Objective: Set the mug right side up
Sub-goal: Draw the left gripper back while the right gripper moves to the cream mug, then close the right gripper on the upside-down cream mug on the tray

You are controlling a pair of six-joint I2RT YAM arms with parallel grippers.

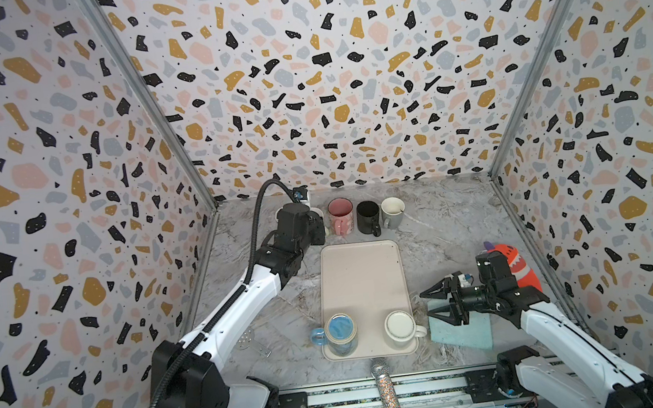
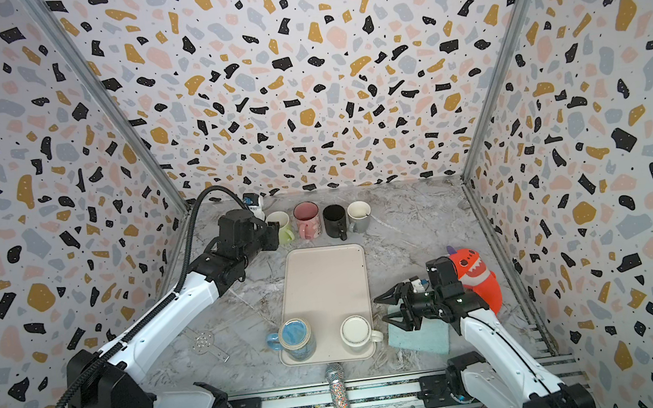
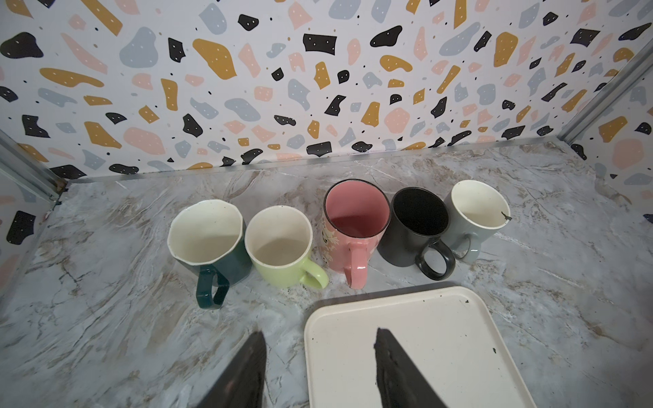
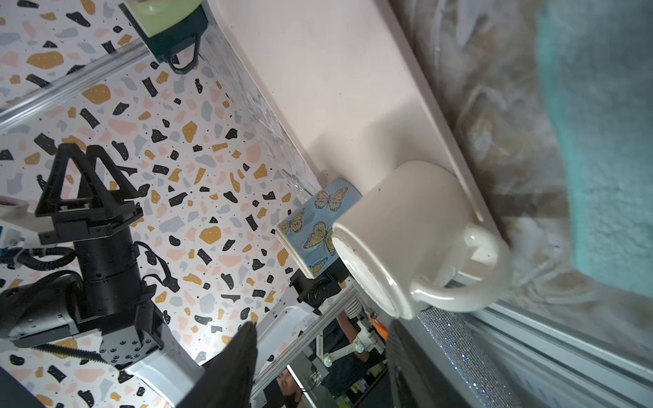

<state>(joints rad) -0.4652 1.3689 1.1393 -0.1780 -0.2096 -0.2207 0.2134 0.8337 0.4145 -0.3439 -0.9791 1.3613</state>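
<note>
White mug [image 1: 401,327]: upside down, base up, at the near right corner of the beige tray [image 1: 360,276]. Its handle points toward the right gripper [image 1: 426,303], which is empty with jaws spread, just beside the mug and over the edge of a teal cloth [image 1: 463,332].
Butterfly mug [image 1: 340,333]: also inverted, at the tray's near left corner. Its butterflies read clearly only in the right wrist view.
Left gripper [image 3: 319,333]: jaws parted, nothing held, by the tray's far edge.
Back row: the left wrist view shows 5 upright mugs. The dark green mug [image 3: 208,247] is hidden behind the left arm in both top views.
</note>
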